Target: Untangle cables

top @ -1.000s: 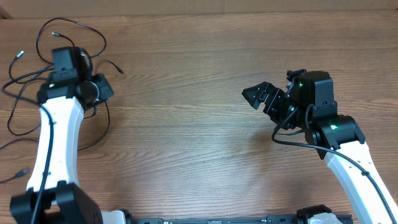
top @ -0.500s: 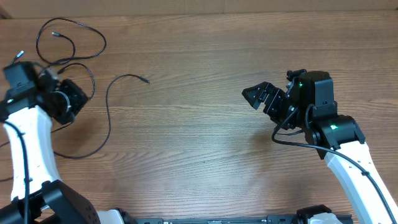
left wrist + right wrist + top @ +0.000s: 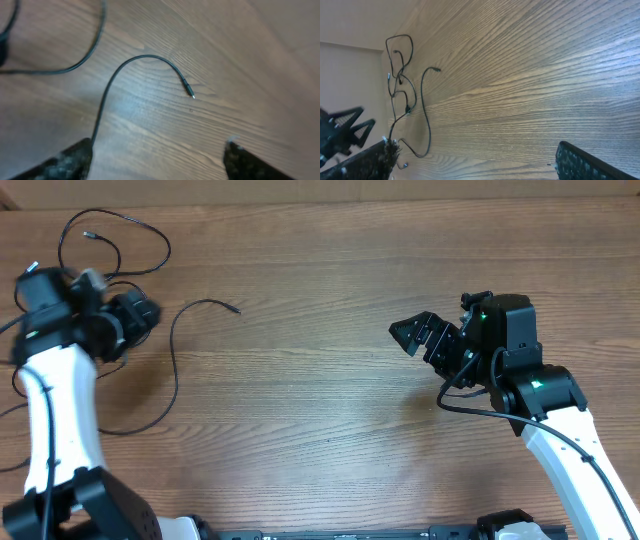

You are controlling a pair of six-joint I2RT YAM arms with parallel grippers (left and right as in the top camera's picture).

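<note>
Several thin black cables lie at the table's far left. A loose loop of cable (image 3: 167, 250) lies at the back. One long cable (image 3: 172, 350) curves forward from its plug end (image 3: 238, 310). My left gripper (image 3: 148, 312) hovers beside these, open, nothing between its fingers. In the left wrist view the gripper (image 3: 157, 162) stands over bare wood, and the curved cable (image 3: 107, 90) with its plug (image 3: 190, 94) lies just ahead of it. My right gripper (image 3: 408, 335) hangs open at the right, far from the cables, which lie (image 3: 422, 107) in the distance in its wrist view.
The wooden table (image 3: 320, 410) runs between the two arms. More cable (image 3: 20, 375) trails along the left edge beside the left arm. A thick black wire (image 3: 470, 408) hangs from the right arm. A pale wall borders the table's back.
The left gripper was shut among the cables, swung left drawing one cable's end out to the right, then opened and moved back right. The right arm stayed still.
</note>
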